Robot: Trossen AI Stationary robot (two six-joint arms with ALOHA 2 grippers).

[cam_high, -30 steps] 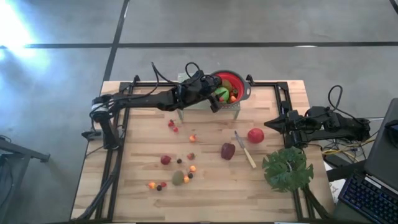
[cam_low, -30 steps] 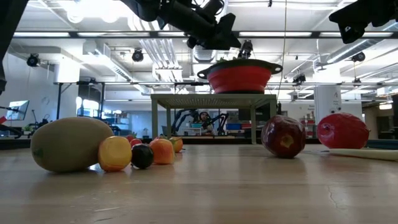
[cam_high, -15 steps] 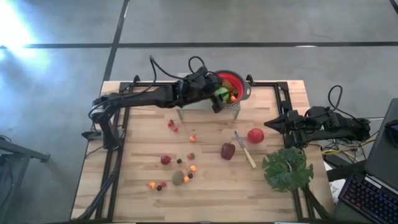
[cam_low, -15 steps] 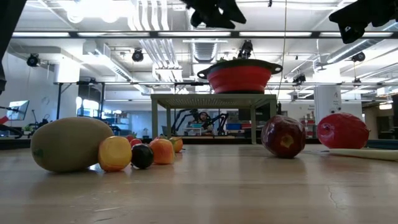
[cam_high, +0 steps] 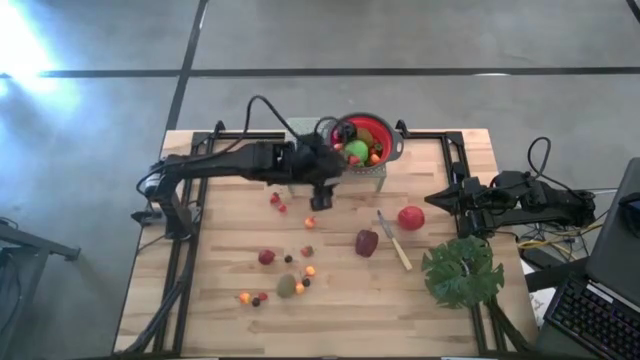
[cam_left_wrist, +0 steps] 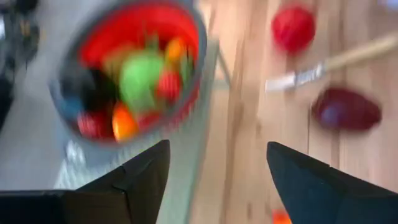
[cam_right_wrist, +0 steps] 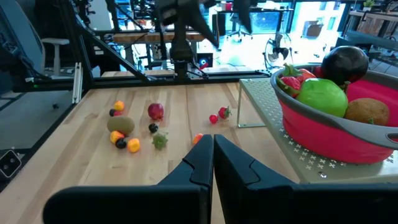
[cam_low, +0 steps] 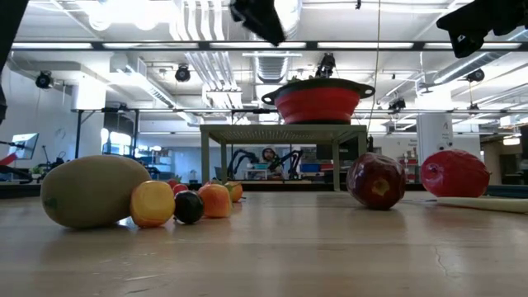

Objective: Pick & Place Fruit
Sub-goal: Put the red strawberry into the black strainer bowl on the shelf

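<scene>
Left gripper (cam_high: 322, 196), jaws apart and empty, hangs beside the red bowl (cam_high: 388, 140) of fruit (cam_high: 356, 151); right gripper (cam_high: 447, 200), jaws shut, waits at the worktop (cam_high: 220, 260) edge, more fruit scattered below

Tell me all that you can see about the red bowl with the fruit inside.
The red bowl is round, with a dark grey rim and small side handles; it looks like soft plastic. It stands upright on a small perforated metal stand at the far edge of the wooden table. Inside lie a green apple, a dark round fruit, a brown kiwi, strawberries and orange pieces. No gripper touches it.
</scene>
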